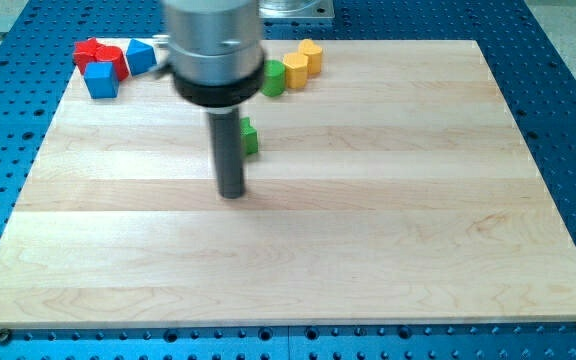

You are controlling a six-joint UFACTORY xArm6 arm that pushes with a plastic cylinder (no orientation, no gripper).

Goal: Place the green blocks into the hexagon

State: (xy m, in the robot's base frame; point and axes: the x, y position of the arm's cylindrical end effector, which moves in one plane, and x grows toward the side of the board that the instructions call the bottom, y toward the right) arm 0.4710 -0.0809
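Note:
My tip rests on the wooden board, left of centre. A green block sits just above and right of the tip, partly hidden behind the rod; its shape cannot be made out. A second green block, round-looking, lies near the view's top, touching a yellow hexagon-like block. Another yellow block sits just above and right of that one.
At the view's top left are two red blocks, a blue cube and a blue block, close together. The arm's grey and black body hides part of the board's top edge. Blue perforated table surrounds the board.

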